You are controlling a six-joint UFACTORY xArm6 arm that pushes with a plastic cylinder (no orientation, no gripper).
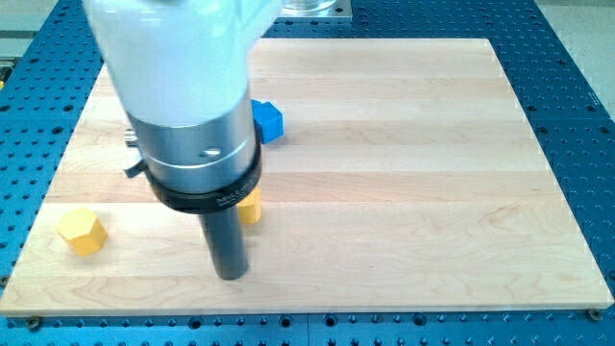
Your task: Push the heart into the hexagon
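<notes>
A yellow hexagon block (pixel 81 231) lies on the wooden board near the view's lower left. A yellow block (pixel 251 206), mostly hidden behind the arm's body, shows just right of the rod; its shape cannot be made out. My tip (pixel 231 273) rests on the board just below and left of that yellow block, well to the right of the hexagon. A blue block (pixel 268 119) sits higher up, right of the arm's silver body, partly hidden.
The wooden board (pixel 404 192) lies on a blue perforated table (pixel 577 86). The arm's white and silver body (pixel 187 106) covers the upper left of the board. A small dark part (pixel 135 171) sticks out at its left side.
</notes>
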